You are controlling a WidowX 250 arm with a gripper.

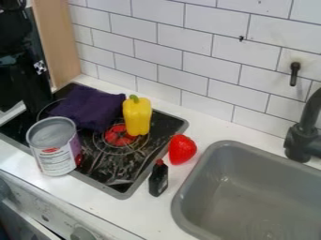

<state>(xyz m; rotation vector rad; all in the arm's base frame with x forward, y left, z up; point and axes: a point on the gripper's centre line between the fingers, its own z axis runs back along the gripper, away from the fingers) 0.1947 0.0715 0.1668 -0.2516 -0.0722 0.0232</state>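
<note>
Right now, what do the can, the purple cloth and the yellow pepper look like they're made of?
The can: probably metal, with dull grey inner walls and a printed label outside. The purple cloth: soft matte fabric, judging by its folds. The yellow pepper: perhaps plastic, given its smooth, slightly shiny, even-coloured skin.

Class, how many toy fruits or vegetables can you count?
2: the yellow pepper, upright on the stovetop, and the red piece, between stovetop and sink. The purple cloth could hide more.
</note>
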